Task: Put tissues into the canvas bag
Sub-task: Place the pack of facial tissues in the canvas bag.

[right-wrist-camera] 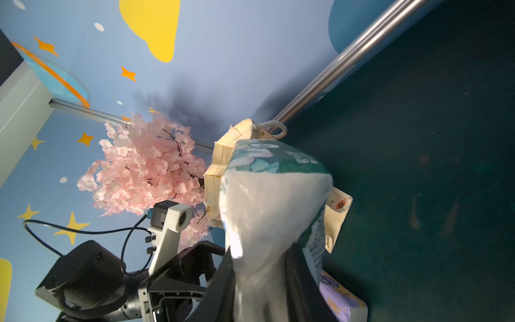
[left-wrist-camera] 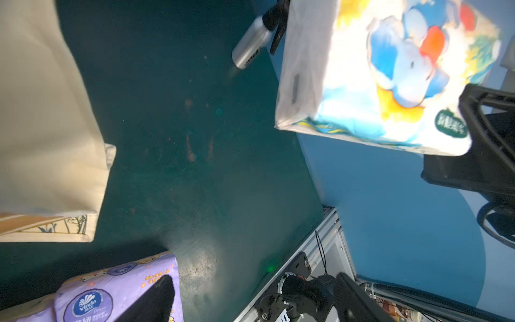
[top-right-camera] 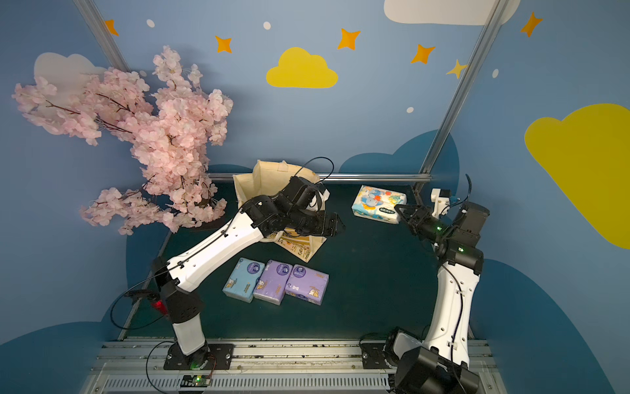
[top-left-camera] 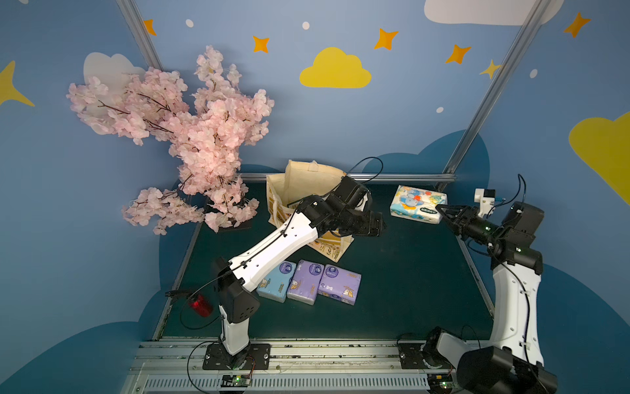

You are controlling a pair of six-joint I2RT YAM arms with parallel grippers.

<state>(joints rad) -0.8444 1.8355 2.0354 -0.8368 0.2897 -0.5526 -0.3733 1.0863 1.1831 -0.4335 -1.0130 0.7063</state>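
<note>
Holding white plastic-wrapped tissue pack with blue elephant print (top-left-camera: 414, 203) off the dark green mat (top-left-camera: 392, 290), right gripper (top-left-camera: 440, 208) clamped on its end; long axis points at cream canvas tote bag (top-left-camera: 300, 191), open-mouthed to its left; left gripper (top-left-camera: 380, 225) sits between them, jaws apart, empty.

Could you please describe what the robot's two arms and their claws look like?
The left arm and right arm have white faceted shells between black joint housings, with thin black cables tied along them. The left claw and right claw are black with tapered fingers. Green lights dot the right arm.
</note>
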